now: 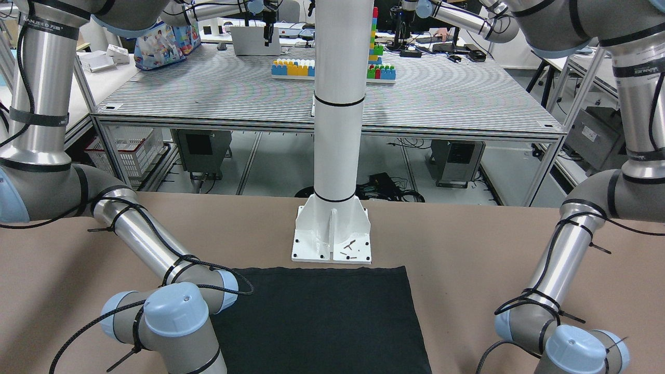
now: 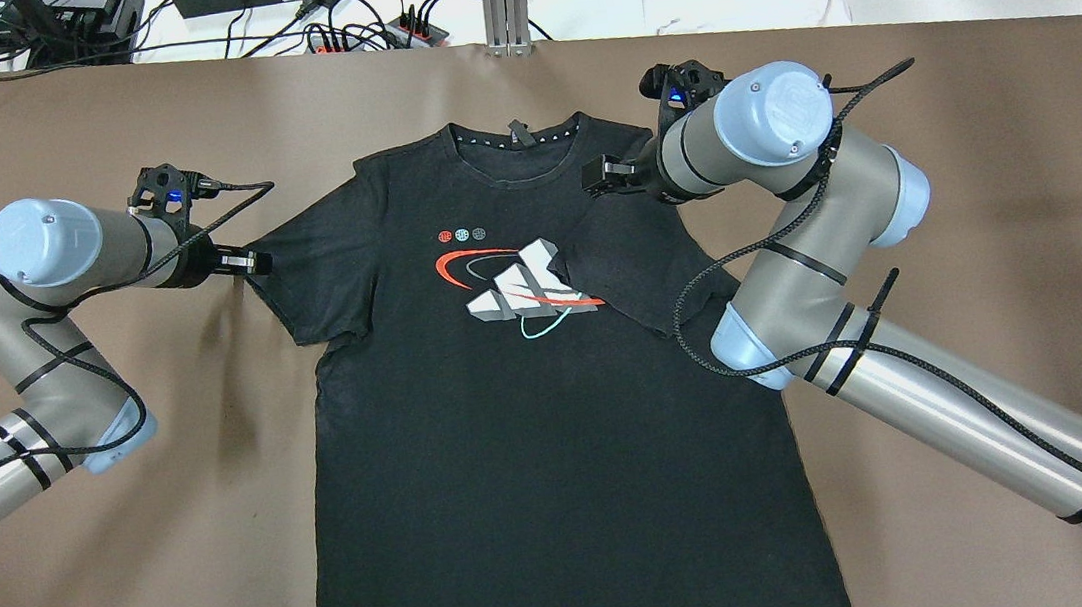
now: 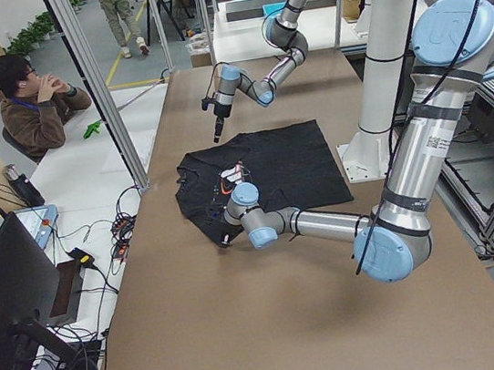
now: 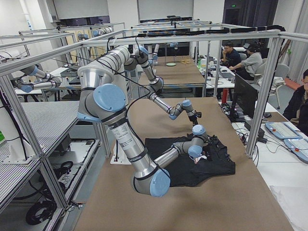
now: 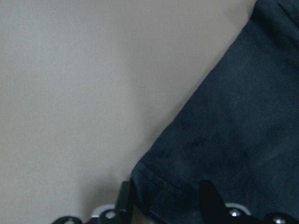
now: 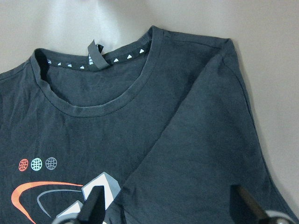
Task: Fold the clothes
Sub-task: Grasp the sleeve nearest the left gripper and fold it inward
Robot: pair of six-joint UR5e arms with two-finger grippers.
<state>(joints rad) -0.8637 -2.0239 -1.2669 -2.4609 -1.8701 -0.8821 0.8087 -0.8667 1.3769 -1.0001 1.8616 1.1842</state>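
One garment logged from the front-facing view: found the clothes (image 1: pixel 322 322), a black shirt, flat on the brown worktop (image 1: pixel 467 249), with its hem edge just beside the base plate of the white pillar (image 1: pixel 336 104). Could see neither claw here.

Overhead: noted the collar (image 2: pixel 518 160) at the end far from the pillar, print side up. Found the left claw (image 2: pixel 247 264) low at the tip of the outspread sleeve (image 2: pixel 316 267). Found the right claw (image 2: pixel 600 177) over the opposite shoulder, near the collar, above the other sleeve (image 2: pixel 623 275), already turned in across the chest.

Exterior left: saw the near claw down at cloth level and the far one raised clear of the shirt, both at the end away from the pillar. Cannot judge openings from here.

Exterior right: same layout, nothing to add.

Left wrist: fingers (image 5: pixel 124 200) apart, straddling the sleeve hem, not clamped.

Right wrist: fingers (image 6: pixel 91 207) wide apart, holding nothing.

Risks, as judged:
- Closing this near the hem edge may catch one layer only or slip off mid-fold.
- Biting deeper or pulling hard may drag the whole shirt away from the pillar and skew it.
- Dragging may also undo the turned-in sleeve.
- Lowering the right claw may snag that flap.
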